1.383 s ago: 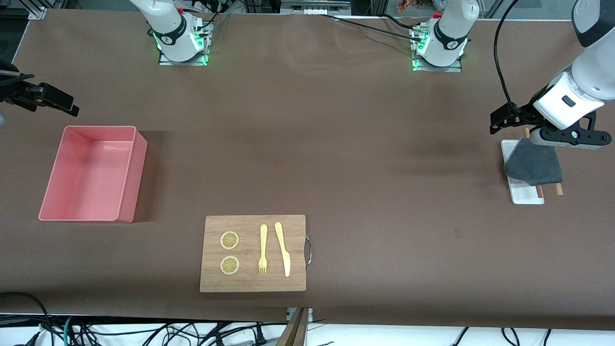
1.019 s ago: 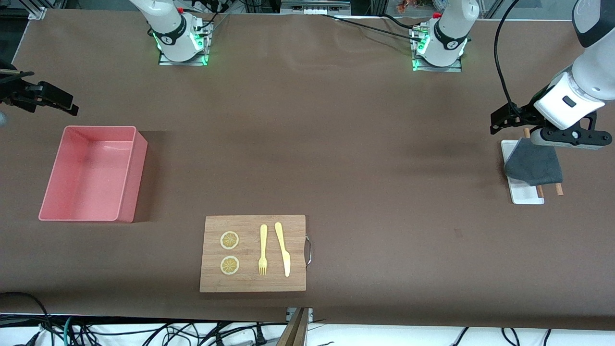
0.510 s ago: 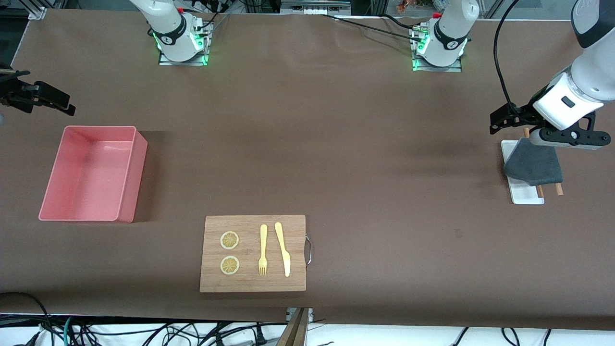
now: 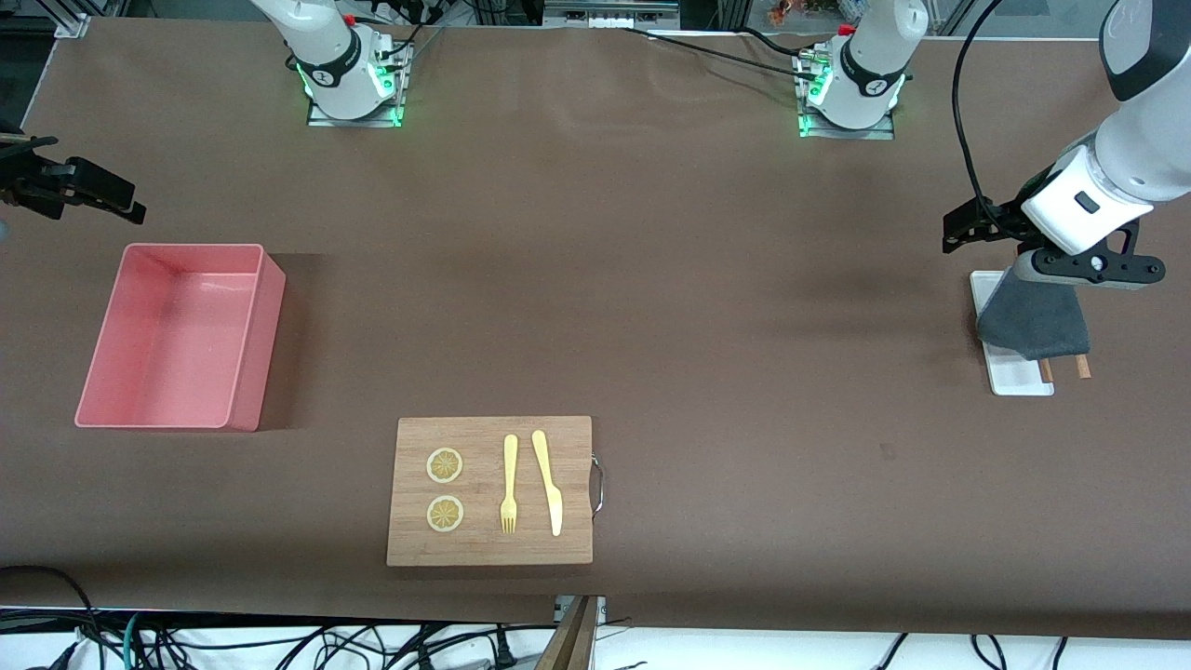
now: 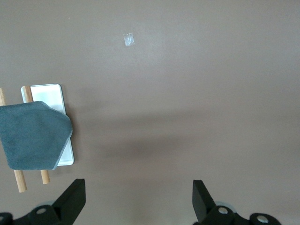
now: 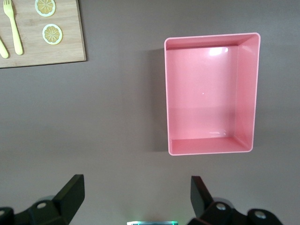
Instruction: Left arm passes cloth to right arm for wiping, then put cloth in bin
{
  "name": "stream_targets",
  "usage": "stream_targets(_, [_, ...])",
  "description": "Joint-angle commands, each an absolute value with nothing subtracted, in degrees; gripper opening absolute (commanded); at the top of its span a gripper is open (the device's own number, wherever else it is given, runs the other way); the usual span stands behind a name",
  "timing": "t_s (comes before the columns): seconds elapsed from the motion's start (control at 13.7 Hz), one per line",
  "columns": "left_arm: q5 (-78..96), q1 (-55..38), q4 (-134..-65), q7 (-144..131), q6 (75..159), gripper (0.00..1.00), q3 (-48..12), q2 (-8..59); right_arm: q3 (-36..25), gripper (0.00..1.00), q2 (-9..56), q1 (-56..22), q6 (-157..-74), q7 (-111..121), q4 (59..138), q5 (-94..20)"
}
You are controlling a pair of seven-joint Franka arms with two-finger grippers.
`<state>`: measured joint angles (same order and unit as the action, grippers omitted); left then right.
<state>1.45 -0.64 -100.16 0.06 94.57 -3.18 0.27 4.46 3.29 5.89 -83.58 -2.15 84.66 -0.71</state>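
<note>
The dark grey cloth (image 4: 1033,321) lies draped over a small white tray (image 4: 1019,380) and two wooden sticks at the left arm's end of the table. It also shows in the left wrist view (image 5: 33,136). My left gripper (image 4: 963,231) hangs open and empty over bare table beside the tray, apart from the cloth; its jaws stand wide in the left wrist view (image 5: 138,204). My right gripper (image 4: 88,191) is open and empty, up over the table beside the pink bin (image 4: 263,344). The bin is empty in the right wrist view (image 6: 247,93), where that gripper (image 6: 136,194) shows wide open.
A wooden board (image 4: 577,437) with a handle lies near the front camera and carries two lemon slices (image 4: 445,465), a yellow fork (image 4: 509,484) and a yellow knife (image 4: 549,482). Both arm bases (image 4: 349,74) stand along the table's edge farthest from that camera.
The left arm's hand has shifted slightly over the tray. The right gripper has stayed where it was. The cloth has not moved.
</note>
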Motion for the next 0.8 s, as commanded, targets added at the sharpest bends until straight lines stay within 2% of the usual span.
stream_targets(0.0, [0.5, -1.0, -99.8, -0.2, 93.4, 1.00, -3.1, 0.5, 4.3, 1.00, 3.1, 6.1, -83.8, -1.1, 84.6, -1.3])
stream_targets(0.73, [0.4, -0.8, -99.8, 4.6, 88.0, 1.00, -3.1, 2.9, 3.5, 1.00, 3.1, 6.1, -84.2, -1.1, 84.7, -1.4])
